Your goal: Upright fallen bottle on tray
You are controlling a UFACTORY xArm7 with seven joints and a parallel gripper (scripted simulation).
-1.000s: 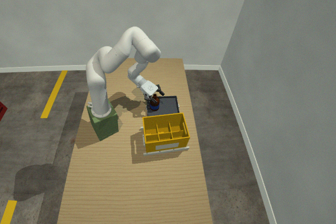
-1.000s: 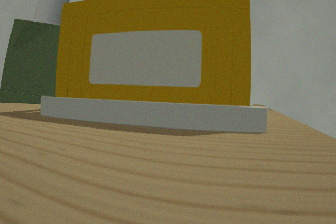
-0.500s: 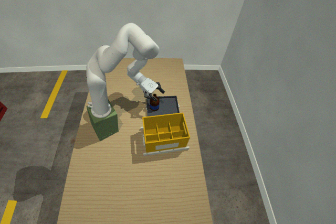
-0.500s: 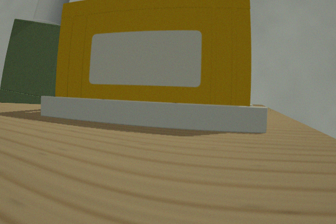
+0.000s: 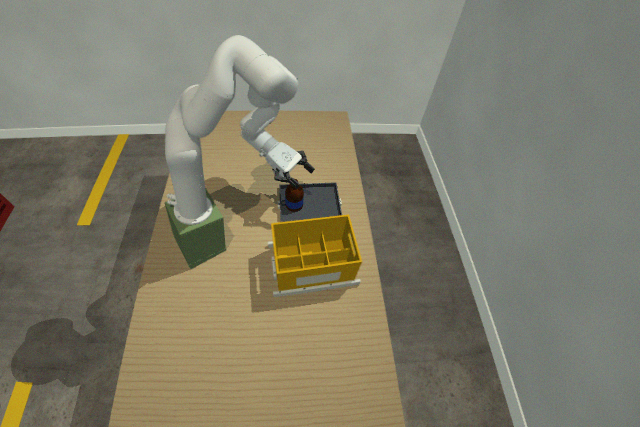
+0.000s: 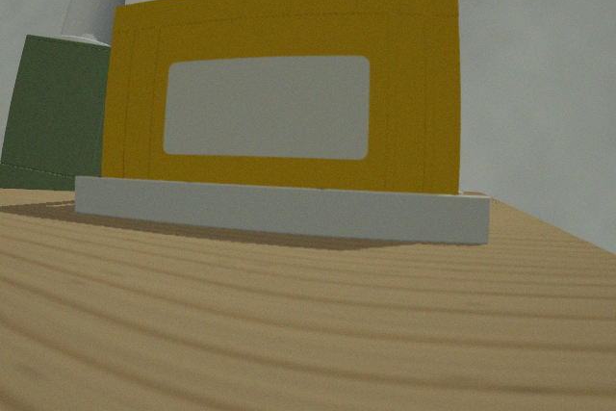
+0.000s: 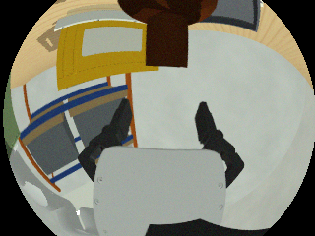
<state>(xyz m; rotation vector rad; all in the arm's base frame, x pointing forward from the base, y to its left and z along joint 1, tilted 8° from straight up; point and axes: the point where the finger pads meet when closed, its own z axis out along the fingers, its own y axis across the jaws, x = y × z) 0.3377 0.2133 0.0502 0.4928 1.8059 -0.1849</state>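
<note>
Our gripper (image 5: 301, 175) (image 7: 163, 107) hangs wide open with nothing between its black, angular fingers, beyond the neck end of the brown, glassy-looking bottle (image 5: 294, 198) (image 7: 167, 41), and we judge it is backing off so the release does not tip that round body. We see the bottle, banded in blue, apparently upright near the left edge of the dark, shallow-rimmed tray (image 5: 338, 200) (image 7: 257, 17), which seems level beside the yellow, straight-walled crate (image 5: 307, 278) (image 6: 278, 169) (image 7: 69, 59), whose pale rails probably keep it steady on the wood-grained table (image 5: 248, 360) (image 6: 298, 326) (image 7: 30, 59).
</note>
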